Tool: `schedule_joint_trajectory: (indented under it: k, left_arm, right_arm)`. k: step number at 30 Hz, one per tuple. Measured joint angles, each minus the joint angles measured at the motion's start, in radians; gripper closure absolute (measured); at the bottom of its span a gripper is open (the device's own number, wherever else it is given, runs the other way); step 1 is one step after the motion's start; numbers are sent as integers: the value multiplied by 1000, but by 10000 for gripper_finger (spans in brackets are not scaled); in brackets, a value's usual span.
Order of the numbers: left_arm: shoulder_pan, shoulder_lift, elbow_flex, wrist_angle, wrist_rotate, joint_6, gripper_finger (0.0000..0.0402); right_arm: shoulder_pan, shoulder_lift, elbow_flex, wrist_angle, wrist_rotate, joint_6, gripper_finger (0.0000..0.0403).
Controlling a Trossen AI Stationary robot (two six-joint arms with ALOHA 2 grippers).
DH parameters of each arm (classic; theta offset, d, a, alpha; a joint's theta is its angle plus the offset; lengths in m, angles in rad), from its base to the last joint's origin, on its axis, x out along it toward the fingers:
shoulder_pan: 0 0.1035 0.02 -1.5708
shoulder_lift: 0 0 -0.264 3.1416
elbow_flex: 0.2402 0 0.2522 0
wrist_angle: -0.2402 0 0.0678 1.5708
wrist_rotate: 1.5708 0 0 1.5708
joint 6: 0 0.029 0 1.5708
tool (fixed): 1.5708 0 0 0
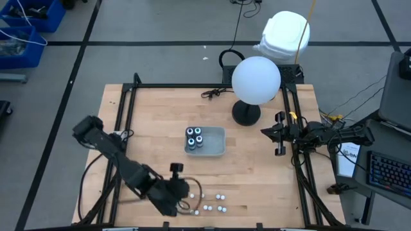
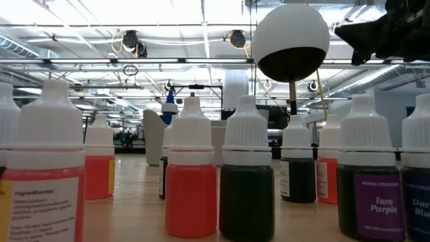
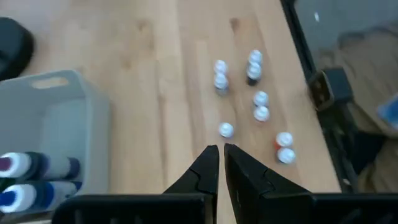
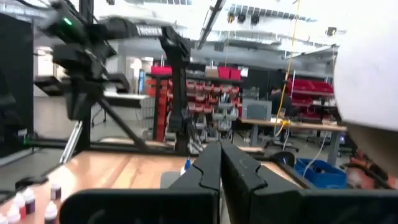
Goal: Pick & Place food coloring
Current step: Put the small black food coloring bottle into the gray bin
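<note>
so from above we've got the pale wooden table [image 1: 160, 128] with a grey rectangular plastic tray [image 1: 214, 145] near its middle, and four small dark round jars with pale tops [image 1: 194, 136] packed into the tray's 9 o'clock end. the rest of the food coloring, the tiny white-capped dropper bottles [image 1: 207, 202], are standing loose on the wood down at 6 o'clock from the tray, close to the table's near edge.

the left gripper [image 1: 184, 200] is raised well above the table at about 7 o'clock from the tray, right at the 9 o'clock edge of that bottle cluster. in the left wrist view its dark fingers [image 3: 205, 173] are pinched nearly together with only a thin slit between them, nothing in it, and the closest white cap [image 3: 226, 129] is just past the tips.

the right gripper [image 1: 280, 134] is parked out at 3 o'clock by the black frame rail, fingers fully together and empty.

a big white globe lamp on a black round base [image 1: 255, 80] stands at about 1 o'clock from the tray.

the table-level view is where the writing shows up: a dark bottle's purple label [image 2: 377, 203] reads "food coloring" and "taro purple", the one beside it [image 2: 418, 202] starts "dar" and "blu" before it gets cut off, and the orange-red bottle closest to the lens [image 2: 41, 198] has "ingredients:" on its label. the smaller print below that we can't make out.
</note>
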Motion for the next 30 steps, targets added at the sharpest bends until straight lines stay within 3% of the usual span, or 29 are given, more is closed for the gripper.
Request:
schedule_joint_trajectory:
  k: [7,13,21,30]
  left_arm:
    - [1,160,214,-127,139,-131,366]
    - [6,269,315,-155,270,-208,366]
    - [-14,338,323,-189,323,-247,366]
    - [-37,339,248,-172,267,-308,358]
  right_arm:
    - [0,0,0,-48,0,2,403]
    - [0,0,0,-64,0,28,403]
    - [0,0,0,-86,0,36,403]
    - [0,0,0,-86,0,32,403]
